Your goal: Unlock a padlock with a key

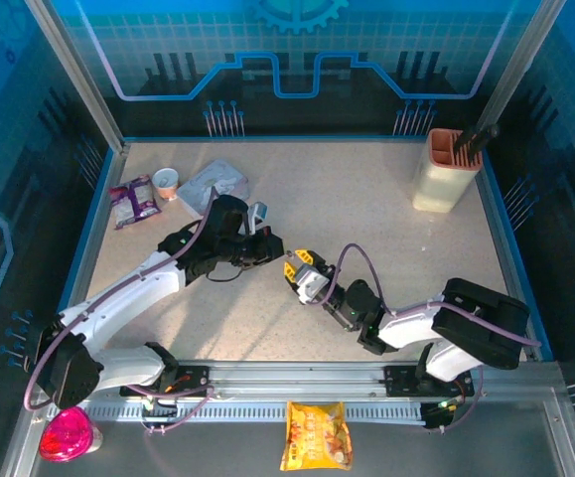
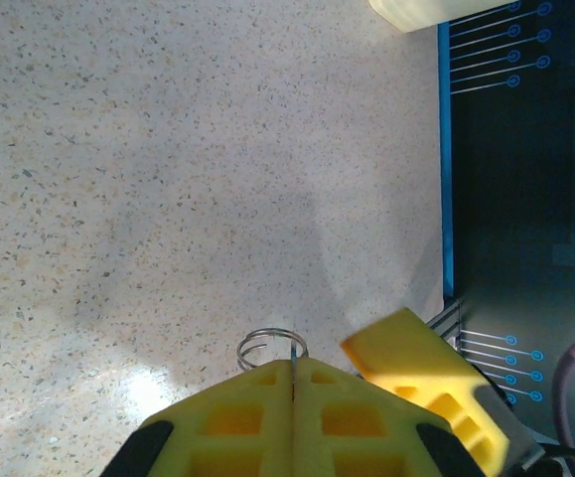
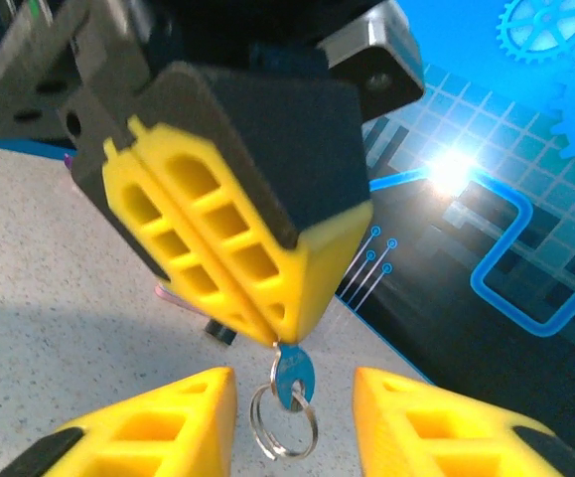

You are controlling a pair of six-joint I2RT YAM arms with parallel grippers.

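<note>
Key [image 3: 292, 380] and ring [image 3: 285, 429] hang from the left pincer [image 3: 279, 336], clamped tight on the blade over the middle of the tabletop [image 1: 386, 229]. The right pincer [image 3: 292, 393] stands part-open, one finger either side of the key, not touching. A dark bit [image 3: 219, 333] behind is mostly hidden; whether it is the padlock I cannot tell.

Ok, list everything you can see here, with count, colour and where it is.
key: one, silvery blue, on a ring, in left claw
packet: one, purple, far left of table
cup: one, pale, right of the packet
plastic bag: one, clear, right of the cup
holder: one, cream and pink, far right corner
chip bag: one, yellow, near edge, centre
round tub: one, magenta, near left corner
left claw: one, yellow, shut on the key, mid-table
right claw: one, yellow, open, flanking the key
</note>
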